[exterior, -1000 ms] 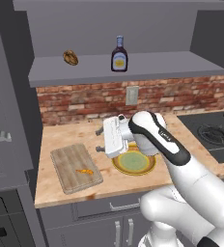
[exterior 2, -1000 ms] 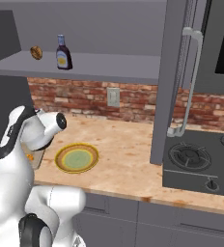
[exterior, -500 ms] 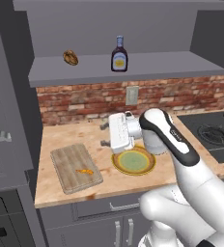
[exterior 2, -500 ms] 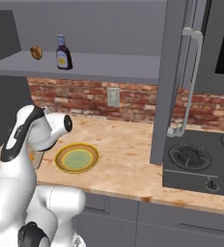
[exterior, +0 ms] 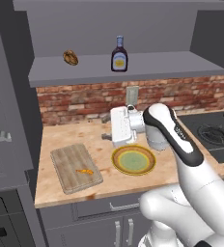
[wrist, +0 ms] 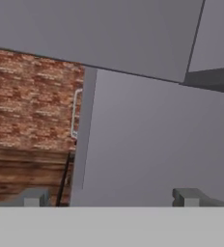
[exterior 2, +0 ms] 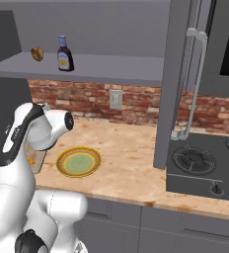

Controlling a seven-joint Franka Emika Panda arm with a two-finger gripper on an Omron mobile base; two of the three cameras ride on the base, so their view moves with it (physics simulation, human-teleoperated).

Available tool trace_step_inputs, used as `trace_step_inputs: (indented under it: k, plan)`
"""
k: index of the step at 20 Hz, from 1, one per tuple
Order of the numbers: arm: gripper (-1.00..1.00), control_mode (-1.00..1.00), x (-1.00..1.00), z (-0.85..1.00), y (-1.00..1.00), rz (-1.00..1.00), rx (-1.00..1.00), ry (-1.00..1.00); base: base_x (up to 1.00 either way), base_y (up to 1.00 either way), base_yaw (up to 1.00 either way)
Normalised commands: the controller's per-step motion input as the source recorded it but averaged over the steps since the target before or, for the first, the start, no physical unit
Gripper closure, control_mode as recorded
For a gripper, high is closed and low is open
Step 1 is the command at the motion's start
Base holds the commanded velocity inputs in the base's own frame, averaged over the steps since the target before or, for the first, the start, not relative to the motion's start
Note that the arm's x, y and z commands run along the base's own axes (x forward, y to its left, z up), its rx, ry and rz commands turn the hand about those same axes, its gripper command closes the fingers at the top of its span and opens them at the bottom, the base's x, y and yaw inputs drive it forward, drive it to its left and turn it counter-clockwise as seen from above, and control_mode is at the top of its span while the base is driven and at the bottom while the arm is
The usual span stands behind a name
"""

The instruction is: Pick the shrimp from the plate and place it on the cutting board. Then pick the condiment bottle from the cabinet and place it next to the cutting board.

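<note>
The shrimp (exterior: 85,171) lies on the cutting board (exterior: 75,166), toward the board's near right portion. The cutting board rests flat on the wooden countertop (exterior: 104,181), left of the plate (exterior: 133,160) and apart from it. The plate sits on the countertop with its pale green centre bare; in the right base view the plate (exterior 2: 78,161) lies just right of the arm's upper link.

The gripper (exterior: 105,128) is raised above the countertop, behind the plate and in front of the brick backsplash (exterior: 85,101), with the hand turned sideways toward the left. The fingers (wrist: 189,197) are spread wide apart with nothing between them; in the hand view the two tips stand at opposite sides of the lower edge, facing a grey panel and a strip of brick wall.

The condiment bottle (exterior: 119,54) stands upright on the shelf of the cabinet (exterior: 147,65), near its middle. A round brown lump (exterior: 71,58) lies on the same shelf, left of the bottle and well apart from it. A stovetop (exterior: 215,135) occupies the counter to the right.
</note>
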Motion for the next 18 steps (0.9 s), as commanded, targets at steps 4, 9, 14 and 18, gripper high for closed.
trace_step_inputs:
  k: [4,9,14,18]
  plan:
    - [-1.0,-1.0,0.0,0.37,-0.04,0.0,0.06,0.0,0.0,0.0,0.0]
    - [-1.0,-1.0,0.0,0.34,-0.03,0.0,0.07,0.0,0.0,0.0,0.0]
    - [-1.0,-1.0,0.0,0.29,-0.06,0.0,0.06,0.0,0.0,0.0,0.0]
    - [-1.0,-1.0,0.0,0.3,-0.1,0.0,0.06,0.0,0.0,0.0,0.0]
